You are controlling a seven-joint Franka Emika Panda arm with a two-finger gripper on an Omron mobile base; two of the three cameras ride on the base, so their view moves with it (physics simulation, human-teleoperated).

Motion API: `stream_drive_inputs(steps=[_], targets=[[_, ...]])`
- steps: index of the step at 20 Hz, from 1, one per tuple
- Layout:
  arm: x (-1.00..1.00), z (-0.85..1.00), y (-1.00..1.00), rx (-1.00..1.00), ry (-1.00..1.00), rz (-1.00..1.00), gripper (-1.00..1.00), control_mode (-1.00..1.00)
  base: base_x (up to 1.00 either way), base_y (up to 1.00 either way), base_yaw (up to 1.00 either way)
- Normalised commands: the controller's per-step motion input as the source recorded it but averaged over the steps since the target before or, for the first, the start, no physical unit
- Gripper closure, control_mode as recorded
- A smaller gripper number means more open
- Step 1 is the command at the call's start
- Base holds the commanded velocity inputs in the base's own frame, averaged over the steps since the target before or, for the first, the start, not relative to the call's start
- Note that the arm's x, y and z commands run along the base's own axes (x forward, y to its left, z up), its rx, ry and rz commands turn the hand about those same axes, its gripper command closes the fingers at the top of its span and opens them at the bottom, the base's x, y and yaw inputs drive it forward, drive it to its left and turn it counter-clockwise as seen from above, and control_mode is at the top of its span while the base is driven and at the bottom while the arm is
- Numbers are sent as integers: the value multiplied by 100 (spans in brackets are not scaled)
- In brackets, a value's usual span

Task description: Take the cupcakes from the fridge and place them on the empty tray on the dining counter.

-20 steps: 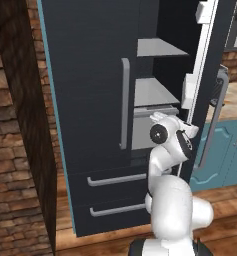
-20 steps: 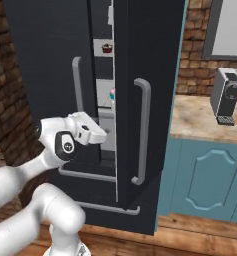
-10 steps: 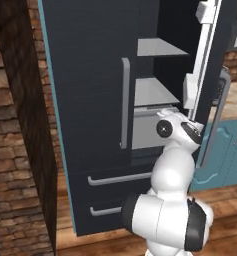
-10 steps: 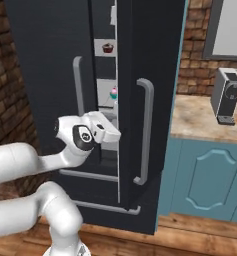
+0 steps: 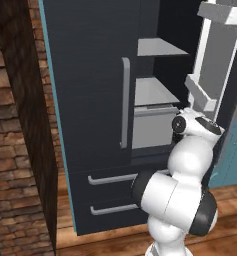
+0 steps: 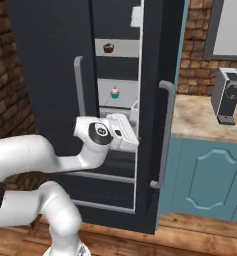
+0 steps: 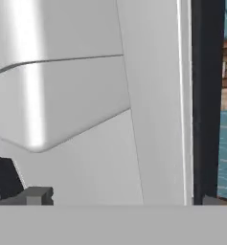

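The fridge (image 6: 50,60) stands with its right door swung out only part way, so the gap onto the light grey shelves is narrow. The white arm has its hand pushed up to that gap, level with the lower shelf and the drawer front beneath it. From the hand view, all that faces the camera is pale inner wall and the dark door edge, which suggests the hand sits very close to the door liner.

That closeness is the main risk: if the arm drives further in or swings upward from here, the wrist could knock the door's inner bins or catch the shelf's front edge, and a jolt could topple the cupcakes.

The gripper (image 6: 132,142) points at the inner face of the right door; I cannot tell whether the jaws are wide or narrow, as the tips are barely visible.

The pink cupcake (image 6: 115,93) stands near the front edge of the middle shelf, above the hand. The chocolate cupcake (image 6: 108,48) sits on the shelf above it, also towards the front edge. Both are tiny, so a slightly off-centre pinch might squash the frosting or push one back out of reach.
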Motion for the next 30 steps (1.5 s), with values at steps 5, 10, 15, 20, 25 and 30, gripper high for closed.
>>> stream_drive_inputs(steps=[5, 10, 15, 20, 25, 30], targets=[[-2, 0, -100, 10, 0, -11, -100, -100, 0, 0, 0], [-34, -1, 17, -3, -9, 6, -100, -100, 0, 0, 0], [-97, 80, 69, -17, 16, 34, -100, -100, 0, 0, 0], [-45, 100, 94, -15, 49, 64, -100, -100, 0, 0, 0], [-26, 98, 65, -5, 43, 50, -100, -100, 0, 0, 0], [-33, 100, 92, 12, 53, 24, -100, -100, 0, 0, 0]])
